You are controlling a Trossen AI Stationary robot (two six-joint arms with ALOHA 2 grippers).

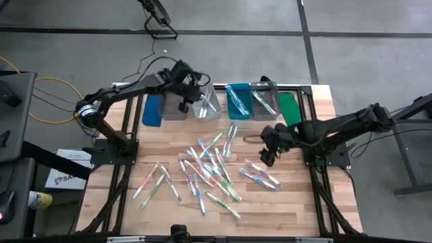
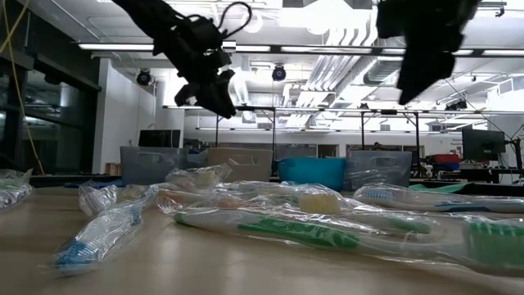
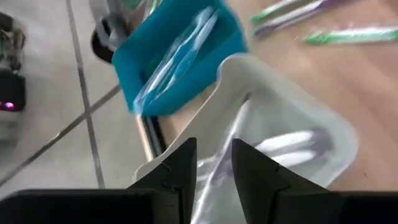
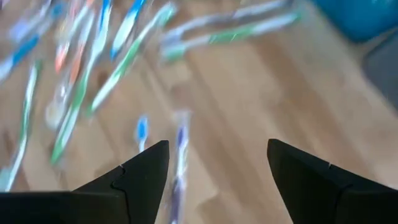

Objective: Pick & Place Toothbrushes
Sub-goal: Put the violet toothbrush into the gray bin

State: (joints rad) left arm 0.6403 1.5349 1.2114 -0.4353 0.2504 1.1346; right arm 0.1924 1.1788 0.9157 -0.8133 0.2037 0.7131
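Beside the teal bin [image 1: 237, 100], a clear bin [image 1: 206, 102] and grey bins [image 1: 264, 100]. Below it on the pale wood table [image 1: 297, 202], toothbrushes [image 1: 210, 165] show green, blue, pink and purple.

Wrapped toothbrushes [image 1: 210, 167] littered the middle of the wooden table [image 1: 297, 209], leaving bare strips along the near edge and both side edges. A row of bins closed off the far edge: grey bin [image 1: 174, 106], clear bin [image 1: 206, 103], teal bin [image 1: 237, 101], another grey bin [image 1: 264, 100]. The left gripper [image 1: 191, 88] hung over the clear bin. The right gripper [image 1: 268, 156], apparently above the table, crowded two toothbrushes at the litter's right fringe.
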